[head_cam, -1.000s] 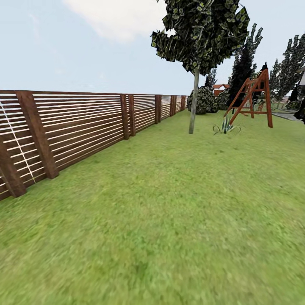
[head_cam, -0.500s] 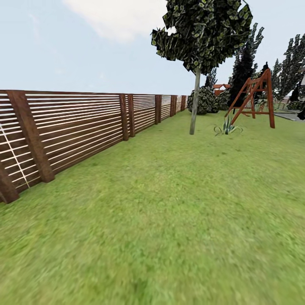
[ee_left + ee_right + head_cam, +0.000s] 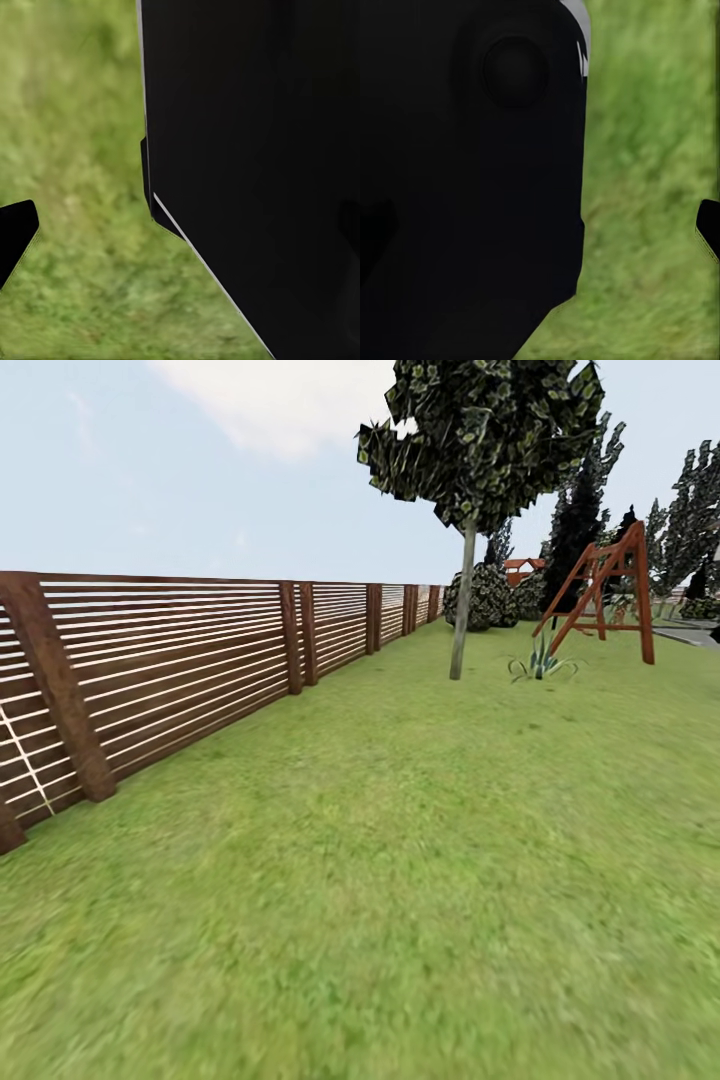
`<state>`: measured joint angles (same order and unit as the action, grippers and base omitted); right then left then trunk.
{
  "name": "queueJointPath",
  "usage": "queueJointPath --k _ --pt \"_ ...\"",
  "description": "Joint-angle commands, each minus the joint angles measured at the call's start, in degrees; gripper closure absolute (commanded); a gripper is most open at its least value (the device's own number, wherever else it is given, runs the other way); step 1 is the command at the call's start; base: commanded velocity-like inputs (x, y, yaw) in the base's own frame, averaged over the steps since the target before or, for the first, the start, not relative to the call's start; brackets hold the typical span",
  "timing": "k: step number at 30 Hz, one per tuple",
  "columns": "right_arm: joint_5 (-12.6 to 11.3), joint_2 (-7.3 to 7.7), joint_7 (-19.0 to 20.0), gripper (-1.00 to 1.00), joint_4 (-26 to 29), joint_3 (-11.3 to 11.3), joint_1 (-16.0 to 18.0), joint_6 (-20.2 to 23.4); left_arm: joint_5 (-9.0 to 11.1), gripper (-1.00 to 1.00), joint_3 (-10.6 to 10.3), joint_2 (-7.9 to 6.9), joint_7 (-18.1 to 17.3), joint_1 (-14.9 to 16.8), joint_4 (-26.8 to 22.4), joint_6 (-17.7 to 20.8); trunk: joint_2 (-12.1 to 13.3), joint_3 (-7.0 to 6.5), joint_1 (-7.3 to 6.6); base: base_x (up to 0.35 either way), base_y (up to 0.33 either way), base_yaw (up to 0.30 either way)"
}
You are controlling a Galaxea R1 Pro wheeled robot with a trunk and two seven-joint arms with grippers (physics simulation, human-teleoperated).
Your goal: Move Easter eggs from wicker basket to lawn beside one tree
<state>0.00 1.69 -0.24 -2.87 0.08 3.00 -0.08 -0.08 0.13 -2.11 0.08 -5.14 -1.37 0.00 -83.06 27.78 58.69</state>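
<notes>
The lawn (image 3: 400, 860) of the garden stretches ahead of me in mottled green. A tree (image 3: 462, 600) with a straight pale trunk and a dark jagged crown stands far ahead, right of centre. The Easter eggs and the wicker basket are out of view. In the left wrist view one black fingertip (image 3: 16, 234) sits at the frame's edge over grass, beside a large black part of my body (image 3: 255, 165). The right wrist view likewise has one fingertip (image 3: 709, 225) at the edge over grass. Nothing lies in the gap that shows beside either fingertip.
A brown slatted fence (image 3: 180, 660) runs along the left and recedes toward the tree. A red-brown wooden swing frame (image 3: 600, 595) stands right of the tree, with a small spiky plant (image 3: 541, 663) at its foot. Dark bushes and trees line the far end.
The whole head view has shifted: the near fence posts have slid left and the tree and swing frame sit slightly larger, so the camera has moved forward.
</notes>
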Motion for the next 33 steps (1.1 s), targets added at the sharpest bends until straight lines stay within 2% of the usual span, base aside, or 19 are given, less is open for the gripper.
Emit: queueJointPath --k 1,22,33 --pt "0.00 0.00 -0.02 -1.00 -0.12 0.03 0.08 -0.01 -0.01 -1.00 0.00 0.00 0.01 -0.04 -0.12 0.00 -0.02 0.04 0.03 0.333 0.000 0.000" --pt "-0.11 0.04 -0.02 -1.00 -0.12 0.01 0.08 -0.10 0.16 -1.00 0.04 0.00 0.01 -0.04 -0.12 0.00 -0.02 0.04 0.03 0.333 0.000 -0.001" --pt "-0.12 0.07 -0.02 -1.00 -0.12 0.01 0.08 -0.04 0.17 -1.00 0.02 0.00 0.01 -0.04 -0.12 0.00 -0.02 0.17 0.03 0.333 0.000 -0.103"
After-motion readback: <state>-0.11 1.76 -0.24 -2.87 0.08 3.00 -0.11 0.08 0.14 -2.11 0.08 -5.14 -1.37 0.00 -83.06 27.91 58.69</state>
